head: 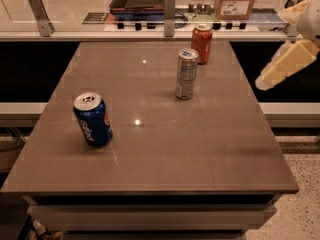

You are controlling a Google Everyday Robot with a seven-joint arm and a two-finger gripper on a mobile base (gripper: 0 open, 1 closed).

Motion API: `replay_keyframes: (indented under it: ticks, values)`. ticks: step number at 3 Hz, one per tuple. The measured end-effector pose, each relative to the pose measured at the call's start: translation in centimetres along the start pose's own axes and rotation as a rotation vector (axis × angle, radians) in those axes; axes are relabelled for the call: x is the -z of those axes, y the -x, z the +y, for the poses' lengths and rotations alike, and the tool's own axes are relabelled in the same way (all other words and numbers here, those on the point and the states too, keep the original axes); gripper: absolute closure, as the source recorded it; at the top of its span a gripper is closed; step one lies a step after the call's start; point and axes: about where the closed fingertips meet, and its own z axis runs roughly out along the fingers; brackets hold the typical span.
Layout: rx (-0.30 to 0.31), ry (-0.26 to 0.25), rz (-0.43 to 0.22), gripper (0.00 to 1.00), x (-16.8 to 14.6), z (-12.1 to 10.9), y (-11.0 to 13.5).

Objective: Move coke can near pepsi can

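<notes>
Gripper (274, 74): pale cream, at the right edge of the view, held in the air off the right side of the bench (200, 154), empty. It is open.

Coke can (202, 44): orange-red body, silver top with pull tab, upright at the far edge of the bench, right of centre, well apart from the gripper.

Silver-grey can (186, 74): taller and slimmer, upright, just in front of the coke can and slightly to its left, apart from it.

Pepsi can (93, 119): dark blue, white lettering, a red patch, silver top; standing at the near left of the bench, well apart from both other cans.

Bench: grey-brown, glossy top.

Cardboard box (236, 1): on the counter behind the bench.
</notes>
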Motion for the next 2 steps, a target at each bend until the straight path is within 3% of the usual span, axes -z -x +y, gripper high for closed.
replay_keyframes:
  ticks: [2]
  values:
    - [-0.170,-0.080,-0.146,0.00,-4.1,-4.7,-0.3]
